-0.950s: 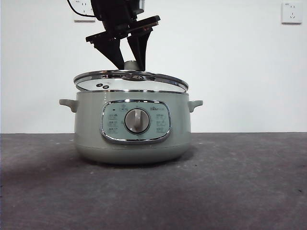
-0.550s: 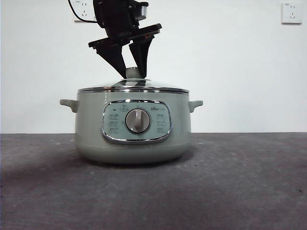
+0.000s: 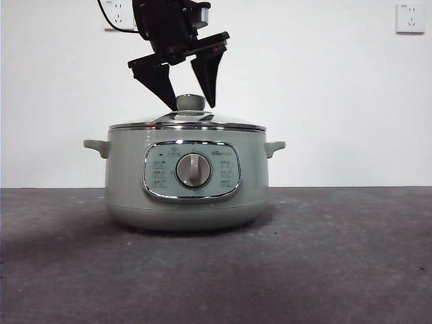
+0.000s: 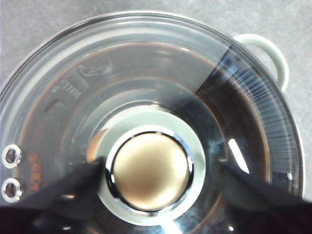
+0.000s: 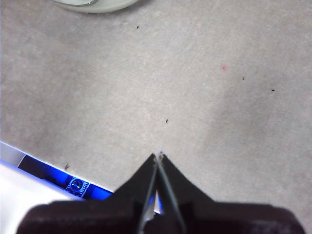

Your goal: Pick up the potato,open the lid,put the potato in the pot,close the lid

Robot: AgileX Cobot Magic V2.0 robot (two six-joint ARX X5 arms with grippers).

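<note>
Now lid (image 3: 187,124) seated flat on pot (image 3: 185,182), left gripper (image 3: 189,101) jaws spread off knob (image 4: 148,171), still down around it, right gripper (image 5: 158,157) jaws closed, empty.

lid (image 3: 187,123) on pot (image 3: 185,196), pincer (image 3: 190,102) above

We see little of the potato (image 4: 93,148): only a tan sliver through the glass lid (image 4: 146,73), at nine o'clock of the knob (image 4: 150,170). The print on the pot's control panel (image 3: 192,171) is too small to read. The arm above the left gripper (image 3: 187,102) is cut off.
</note>
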